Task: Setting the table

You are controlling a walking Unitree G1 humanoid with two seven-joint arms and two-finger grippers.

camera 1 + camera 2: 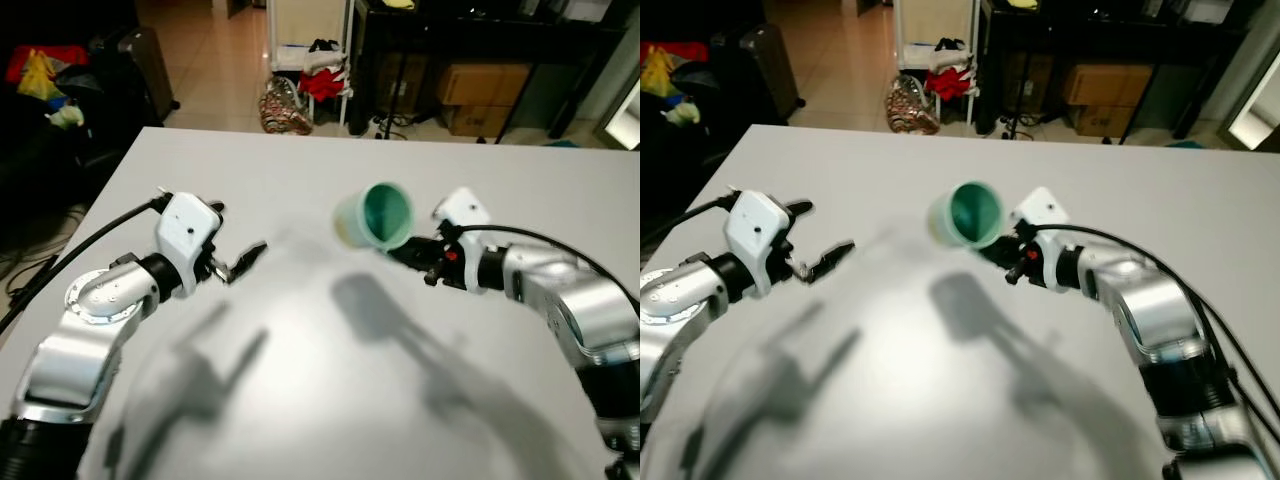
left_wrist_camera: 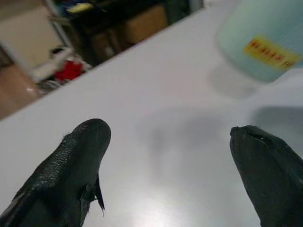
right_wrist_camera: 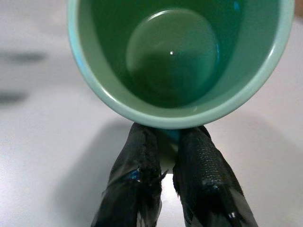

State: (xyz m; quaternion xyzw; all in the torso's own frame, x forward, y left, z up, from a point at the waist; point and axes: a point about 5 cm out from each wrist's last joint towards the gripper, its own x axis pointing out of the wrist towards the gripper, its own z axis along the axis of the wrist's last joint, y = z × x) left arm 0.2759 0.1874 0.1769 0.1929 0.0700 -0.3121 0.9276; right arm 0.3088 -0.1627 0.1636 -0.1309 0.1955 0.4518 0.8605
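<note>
- A pale green cup [image 1: 377, 216] is held above the white table [image 1: 300, 180], tipped on its side so that its open mouth faces back towards the robot; its shadow lies on the tabletop beneath it.
- The right gripper [image 3: 162, 142] pinches the cup by its handle, the two black fingers [image 3: 137, 161] pressed close together just below the lowest part of the rim. In the right wrist view the darker green inside and the round bottom of the cup sit just beyond the fingertips.
- The left gripper [image 1: 238, 264] hangs over the table to the left of the cup, well apart from it, its fingers spread wide and holding nothing.
- Seen along the left gripper's fingers [image 2: 71, 161], the cup's pale outer wall lies ahead and to one side, with a yellow label [image 2: 271, 53] bearing red marks too blurred to read.
- Past the far edge of the table, beyond both grippers, is a tiled floor with a patterned bag [image 1: 285, 105], red cloth [image 1: 322, 82] on a low rack, and cardboard boxes [image 1: 480, 85] under a dark shelf.
</note>
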